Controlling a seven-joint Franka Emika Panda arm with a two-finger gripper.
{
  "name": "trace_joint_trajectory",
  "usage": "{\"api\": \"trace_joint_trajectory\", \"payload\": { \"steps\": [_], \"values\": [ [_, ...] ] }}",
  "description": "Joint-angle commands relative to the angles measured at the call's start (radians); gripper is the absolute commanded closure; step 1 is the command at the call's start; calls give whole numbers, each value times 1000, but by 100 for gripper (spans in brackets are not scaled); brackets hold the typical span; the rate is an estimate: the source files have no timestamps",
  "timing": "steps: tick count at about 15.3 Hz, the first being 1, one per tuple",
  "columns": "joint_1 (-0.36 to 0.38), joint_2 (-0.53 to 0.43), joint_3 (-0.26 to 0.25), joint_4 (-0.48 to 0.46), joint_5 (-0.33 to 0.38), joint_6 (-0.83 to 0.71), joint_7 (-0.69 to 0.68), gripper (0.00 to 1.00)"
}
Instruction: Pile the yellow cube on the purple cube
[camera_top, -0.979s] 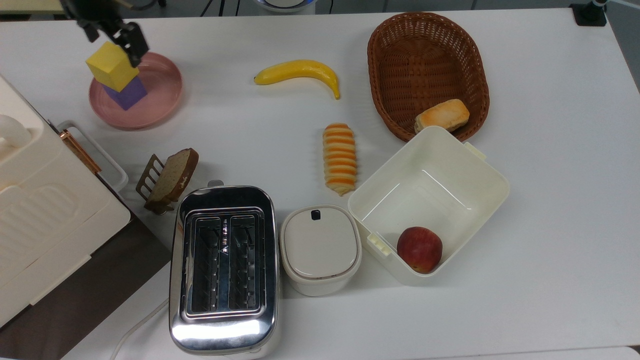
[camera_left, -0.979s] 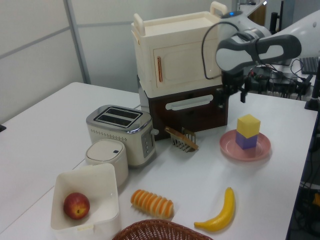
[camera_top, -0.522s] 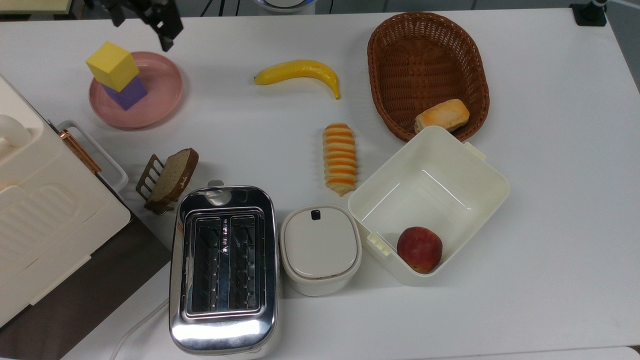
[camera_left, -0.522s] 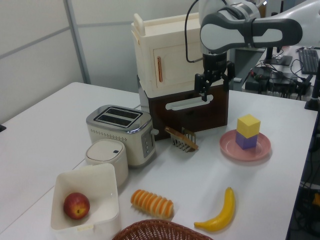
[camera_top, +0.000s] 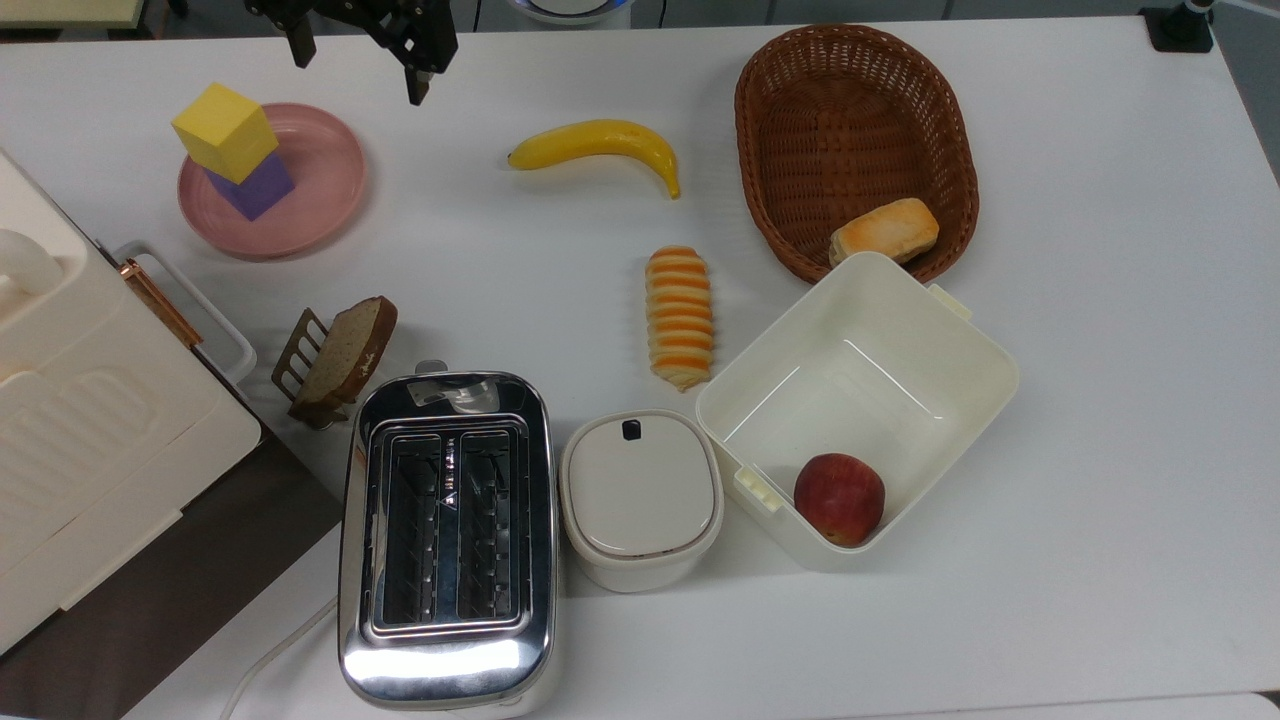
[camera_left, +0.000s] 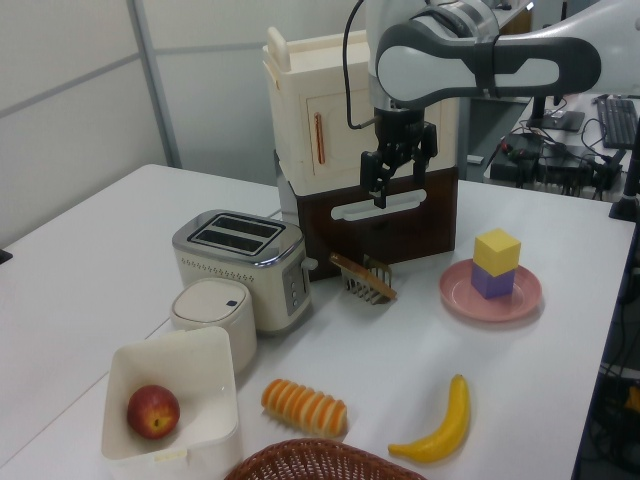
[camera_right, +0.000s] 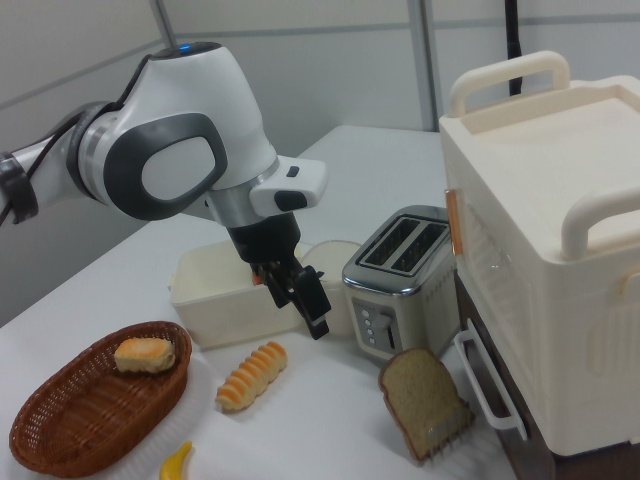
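1. Since the earlier frames, the gripper (camera_top: 355, 55) is being carried away from the pink plate (camera_top: 330, 180), toward the top view's right, while the cubes are being left unmoved.
2. The gripper is being held spread open and empty, high above the tabletop (camera_top: 1100, 400), its load evidently released.
3. The yellow cube (camera_top: 224, 131) is being supported squarely by the purple cube (camera_top: 256, 188), which is resting on the plate; in the left view the stack (camera_left: 496, 262) is seen upright.
4. The stacking is being judged complete, so the arm is likely being cleared to avoid knocking it.
5. The banana (camera_top: 598, 145) is lying well apart.
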Motion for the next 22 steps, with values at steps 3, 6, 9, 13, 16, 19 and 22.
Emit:
{"api": "trace_joint_trajectory", "payload": {
  "steps": [3, 6, 9, 13, 16, 19, 22],
  "values": [
    [2, -7, -37, 31, 137, -143, -216, 0],
    [-14, 4, -15, 34, 139, -156, -234, 0],
    [-66, 7, 40, 37, 140, -153, -234, 0],
    [-104, 25, 106, 37, 137, -145, -150, 0],
    [-103, 27, 106, 37, 139, -145, -134, 0],
    [-106, 27, 106, 39, 139, -145, -134, 0],
    [-107, 25, 106, 39, 137, -145, -134, 0]
  ]
}}
